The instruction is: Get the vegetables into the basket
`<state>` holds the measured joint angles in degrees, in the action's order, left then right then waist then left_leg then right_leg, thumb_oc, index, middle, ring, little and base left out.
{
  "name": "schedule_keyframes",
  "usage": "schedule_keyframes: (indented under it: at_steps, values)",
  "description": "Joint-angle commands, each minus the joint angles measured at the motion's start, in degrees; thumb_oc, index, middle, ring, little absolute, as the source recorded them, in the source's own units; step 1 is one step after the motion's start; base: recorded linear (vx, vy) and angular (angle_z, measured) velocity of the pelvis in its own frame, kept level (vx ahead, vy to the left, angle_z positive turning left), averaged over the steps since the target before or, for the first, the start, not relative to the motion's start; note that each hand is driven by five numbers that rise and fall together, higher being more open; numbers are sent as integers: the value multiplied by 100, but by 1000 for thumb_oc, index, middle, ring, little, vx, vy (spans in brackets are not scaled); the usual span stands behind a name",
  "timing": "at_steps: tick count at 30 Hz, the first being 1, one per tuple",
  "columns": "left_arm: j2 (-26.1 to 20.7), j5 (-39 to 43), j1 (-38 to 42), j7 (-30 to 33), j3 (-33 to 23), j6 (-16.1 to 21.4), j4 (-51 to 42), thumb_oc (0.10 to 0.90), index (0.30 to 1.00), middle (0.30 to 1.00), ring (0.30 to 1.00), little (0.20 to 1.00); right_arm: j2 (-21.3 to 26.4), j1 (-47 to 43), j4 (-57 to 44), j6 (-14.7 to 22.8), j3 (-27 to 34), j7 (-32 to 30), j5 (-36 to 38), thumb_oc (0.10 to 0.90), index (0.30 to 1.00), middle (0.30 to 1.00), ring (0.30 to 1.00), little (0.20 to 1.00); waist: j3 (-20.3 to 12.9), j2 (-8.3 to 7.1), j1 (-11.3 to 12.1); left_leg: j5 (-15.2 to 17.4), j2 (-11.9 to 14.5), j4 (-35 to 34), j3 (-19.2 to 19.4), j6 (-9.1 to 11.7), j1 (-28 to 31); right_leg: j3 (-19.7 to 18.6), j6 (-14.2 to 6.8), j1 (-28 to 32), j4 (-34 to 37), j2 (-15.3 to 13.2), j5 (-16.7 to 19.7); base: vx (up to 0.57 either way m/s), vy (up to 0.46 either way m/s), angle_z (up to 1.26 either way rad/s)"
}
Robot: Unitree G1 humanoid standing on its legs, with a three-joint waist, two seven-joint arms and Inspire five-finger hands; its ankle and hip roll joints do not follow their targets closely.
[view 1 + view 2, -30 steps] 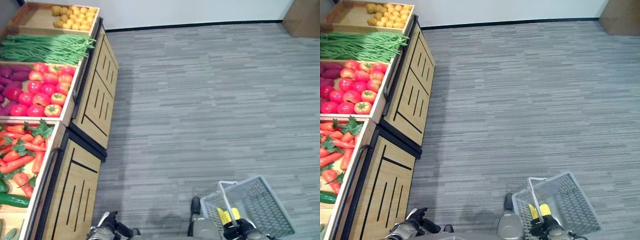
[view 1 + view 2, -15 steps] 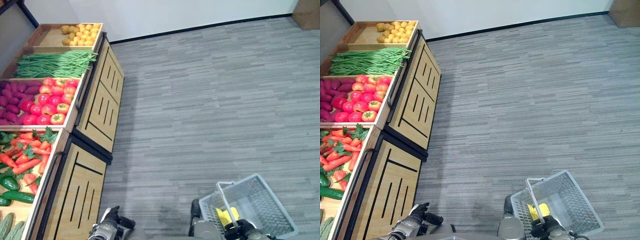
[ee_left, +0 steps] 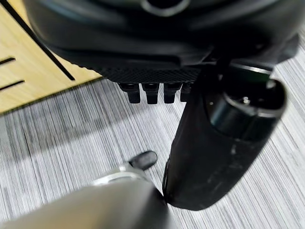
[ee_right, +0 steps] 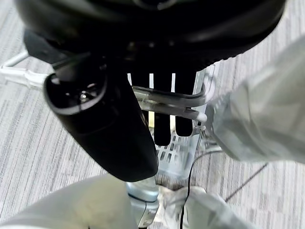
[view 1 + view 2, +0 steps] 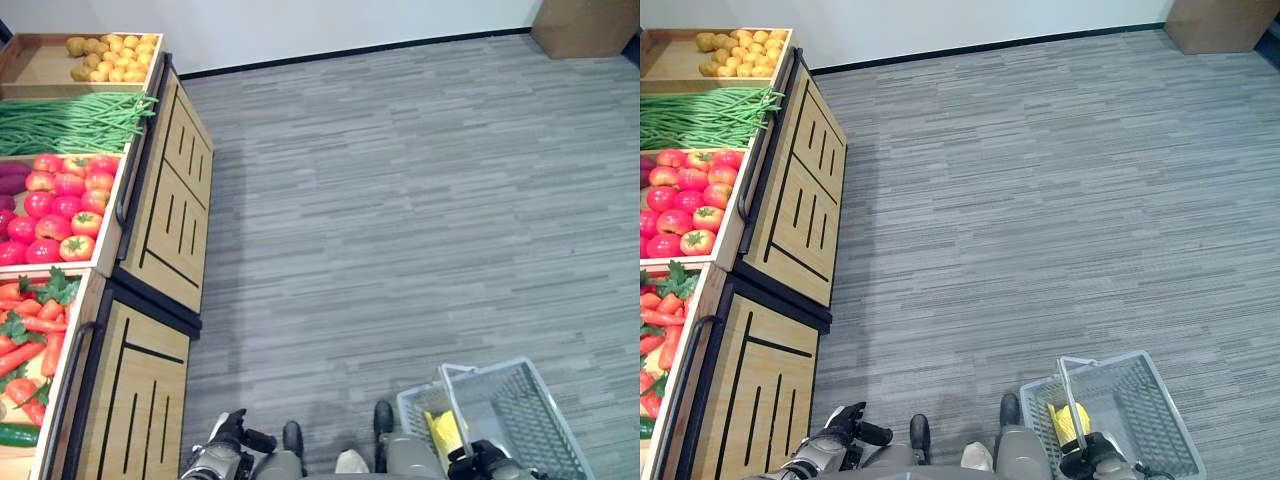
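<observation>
Right wrist view has the right hand [image 4: 143, 109] with its fingers curled round the clear handle of the grey wire basket [image 5: 1145, 400], which hangs low at the near right with something yellow [image 5: 1072, 420] inside. Left hand [image 5: 232, 445] sits at the near edge, fingers open and holding nothing. Vegetables lie in the wooden produce stand [image 5: 160, 220] at left: red tomatoes [image 5: 60, 205], green beans [image 5: 70, 120], orange carrots [image 5: 30, 330], all well apart from the basket. To do this well, I'd turn toward the stand, bring the basket close beside it, then keep the left hand open while reaching for a vegetable.
</observation>
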<state>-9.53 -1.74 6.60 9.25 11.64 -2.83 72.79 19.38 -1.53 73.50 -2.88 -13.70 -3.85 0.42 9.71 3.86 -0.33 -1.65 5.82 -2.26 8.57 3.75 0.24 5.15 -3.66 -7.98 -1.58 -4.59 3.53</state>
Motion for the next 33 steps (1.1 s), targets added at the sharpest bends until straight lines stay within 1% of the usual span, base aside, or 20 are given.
schedule_keyframes:
  at_steps: [1, 8, 18, 28, 29, 33]
  values:
    - [-335, -155, -260, 44, 9, -97, 230, 900, 1000, 1000, 1000, 1000, -241, -158, -20, 60, -72, 35, 26, 400, 300, 300, 300, 300, 71, -346, -21, -472, -58, -271, -27, 196, -260, 1, -562, 837, 197, -431, -299, 29, 83, -8]
    - [-399, -9, -316, -28, -114, -78, 325, 900, 1000, 1000, 1000, 1000, -347, -103, 51, 40, -119, 97, -17, 400, 300, 300, 300, 300, -25, -494, 34, -323, -138, -274, -29, 134, -178, 0, -647, 898, 277, -529, -235, 29, 55, -5]
    - [-432, 60, -336, -115, -143, -82, 385, 900, 1000, 1000, 1000, 1000, -360, -84, 35, 46, -218, 139, -110, 400, 300, 300, 300, 300, -130, -567, 26, -233, -153, -274, -105, 116, -20, -39, -639, 1038, 335, -511, -260, 29, 10, 0]
    - [-420, 126, -355, -102, -201, -106, 423, 900, 1000, 1000, 1000, 1000, -386, -55, -12, 71, -270, 153, -96, 400, 300, 300, 300, 300, -126, -574, 46, -251, -111, -274, -210, 144, 41, 24, -584, 1119, 355, -440, -332, 7, -18, 2]
    - [-270, -128, -555, -348, -232, -143, 582, 900, 1000, 1000, 1000, 1000, -511, 268, 10, 188, -151, 223, 290, 400, 300, 300, 300, 300, -612, -562, 71, -64, -280, -274, 654, 9, 581, 1178, -418, 1491, 512, -271, -195, 0, 0, 0]
    - [-259, -100, -544, -349, -220, -134, 548, 900, 1000, 1000, 1000, 1000, -508, 293, 62, 191, -126, 215, 306, 400, 300, 300, 300, 300, -619, -559, 66, -68, -278, -274, 638, 20, 573, 1189, -418, 1504, 557, -269, -181, -14, -1, 14]
